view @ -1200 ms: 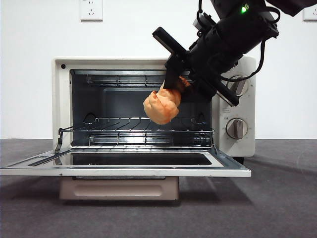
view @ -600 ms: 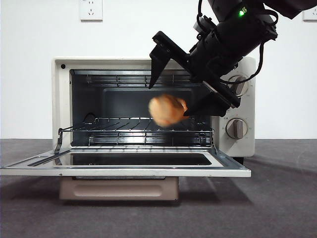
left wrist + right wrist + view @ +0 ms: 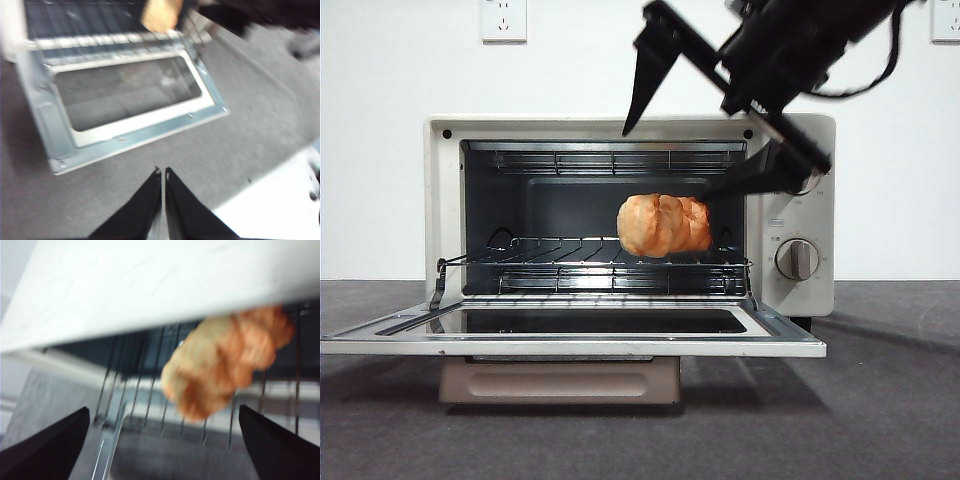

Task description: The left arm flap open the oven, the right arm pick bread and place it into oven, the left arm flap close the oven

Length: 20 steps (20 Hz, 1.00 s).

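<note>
The bread (image 3: 663, 225) lies on the rack (image 3: 590, 262) right of centre inside the open oven (image 3: 442, 200). The right gripper (image 3: 705, 130), jaws wide and empty, hangs at upper right. The left gripper (image 3: 163, 173), jaws closed, hovers outside the front view.

Front view: low, level, facing the open oven (image 3: 630, 215) squarely, close. Left wrist view: higher, looking down at the dropped door (image 3: 130, 107). Right wrist view: very close. All share the bread (image 3: 663, 225) on the rack.
</note>
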Each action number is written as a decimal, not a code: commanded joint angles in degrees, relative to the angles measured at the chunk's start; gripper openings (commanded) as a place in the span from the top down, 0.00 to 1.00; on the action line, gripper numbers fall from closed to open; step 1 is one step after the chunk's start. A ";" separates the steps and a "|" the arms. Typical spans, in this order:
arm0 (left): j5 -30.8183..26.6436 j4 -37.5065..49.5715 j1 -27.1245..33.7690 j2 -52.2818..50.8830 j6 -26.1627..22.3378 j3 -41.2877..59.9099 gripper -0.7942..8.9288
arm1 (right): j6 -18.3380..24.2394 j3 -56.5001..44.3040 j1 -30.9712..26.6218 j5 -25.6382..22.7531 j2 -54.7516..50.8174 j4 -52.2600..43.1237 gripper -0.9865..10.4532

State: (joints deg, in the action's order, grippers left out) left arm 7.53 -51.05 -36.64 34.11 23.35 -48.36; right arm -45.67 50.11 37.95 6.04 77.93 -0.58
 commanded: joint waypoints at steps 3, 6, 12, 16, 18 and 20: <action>0.39 -1.99 5.88 6.25 -2.43 -2.51 0.90 | 6.99 1.01 3.67 0.39 -10.05 10.95 0.50; 10.14 -1.07 14.16 13.77 -7.91 -2.49 0.91 | 12.13 1.01 4.79 0.31 -18.84 22.14 0.50; 20.92 6.47 30.60 27.32 -10.95 -1.55 0.91 | 18.10 1.01 4.68 -3.37 -34.16 42.42 0.50; 23.19 13.94 34.32 32.85 -7.63 5.66 0.91 | 18.21 1.03 4.66 -3.08 -43.17 48.39 0.50; 24.70 18.10 35.58 34.88 -5.09 9.66 0.91 | 18.38 1.31 4.66 -3.08 -46.75 50.82 0.50; 24.72 19.58 36.65 36.87 -4.66 12.37 0.90 | 19.47 2.27 4.66 -3.08 -48.65 53.33 0.50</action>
State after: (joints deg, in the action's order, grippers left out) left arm 31.77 -31.90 -0.10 70.37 17.82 -35.68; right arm -27.33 51.51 42.28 3.01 28.84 53.39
